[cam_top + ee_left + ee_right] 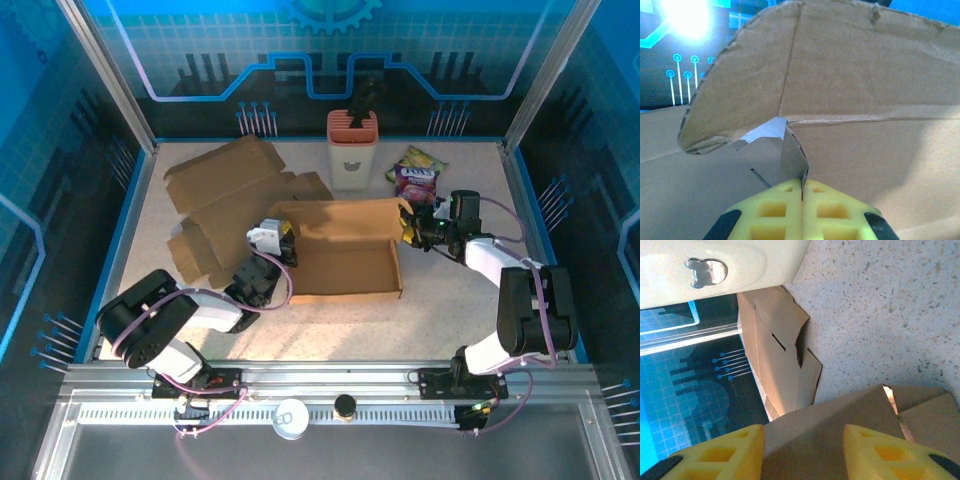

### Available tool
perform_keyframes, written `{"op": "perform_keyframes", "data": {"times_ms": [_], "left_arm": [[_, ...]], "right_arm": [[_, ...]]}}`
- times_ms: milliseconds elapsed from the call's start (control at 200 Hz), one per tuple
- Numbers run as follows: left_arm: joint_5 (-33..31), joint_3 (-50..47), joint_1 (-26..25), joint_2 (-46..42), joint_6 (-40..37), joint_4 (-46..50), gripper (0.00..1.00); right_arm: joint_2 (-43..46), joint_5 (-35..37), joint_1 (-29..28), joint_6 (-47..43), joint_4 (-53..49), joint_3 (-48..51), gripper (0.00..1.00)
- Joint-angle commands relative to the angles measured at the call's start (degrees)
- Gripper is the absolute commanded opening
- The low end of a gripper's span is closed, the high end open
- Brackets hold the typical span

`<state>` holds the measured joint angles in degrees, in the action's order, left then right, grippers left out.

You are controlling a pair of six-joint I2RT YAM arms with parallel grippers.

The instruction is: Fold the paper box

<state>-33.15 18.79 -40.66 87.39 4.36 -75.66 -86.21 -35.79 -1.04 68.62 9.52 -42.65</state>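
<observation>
Because the paper box (345,255), half-formed at the middle of the counter (455,300), is thin card, it likely handles light, stiff across panels, floppy at creases and easily torn, so edges near folds suit gripping; the left claw (802,186) is pinched shut on its left flap, the right claw (804,435) part-open astride its right wall

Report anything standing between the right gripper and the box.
Nothing visible does: the right gripper hangs open at the right end of the box, cardboard between its fingers. The bin and snack bag stand farther back, out of the way.
</observation>
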Motion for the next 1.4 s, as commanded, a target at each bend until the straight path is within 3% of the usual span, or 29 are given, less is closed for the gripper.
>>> {"op": "perform_keyframes", "data": {"times_ms": [0,210,645,725,845,1015,1241,1396], "left_arm": [[5.9,-0.7,-4.1,-0.3,-1.2,-4.7,0.00],[4.5,-2.7,-6.8,0.4,-2.2,-4.7,0.00],[-0.9,-4.6,-12.1,4.8,-8.4,-4.7,0.00],[-1.6,-4.9,-12.9,5.5,-8.6,-4.7,0.00],[-3.5,-4.5,-14.4,6.3,-10.2,-4.7,0.00],[-4.8,-4.0,-15.1,5.9,-11.5,-4.7,0.00],[-4.8,-3.5,-15.1,5.5,-11.4,-4.7,0.00],[-5.1,-3.4,-15.1,5.6,-11.2,-4.7,0.00]], "right_arm": [[2.4,-4.0,-3.1,-1.3,1.0,1.3,0.43],[3.9,-3.9,-3.5,-1.1,1.4,3.1,0.39],[5.3,-5.2,-0.4,-5.9,-2.2,5.4,0.53],[6.2,-4.9,1.1,-8.0,-5.1,5.0,0.52],[7.9,-4.2,3.1,-12.1,-10.7,3.4,0.41],[10.4,1.0,4.3,-20.9,-24.1,-1.6,0.40],[10.4,2.3,8.1,-25.7,-30.2,-6.2,0.53],[7.8,-0.5,9.8,-25.5,-29.7,-7.4,0.55]]}}
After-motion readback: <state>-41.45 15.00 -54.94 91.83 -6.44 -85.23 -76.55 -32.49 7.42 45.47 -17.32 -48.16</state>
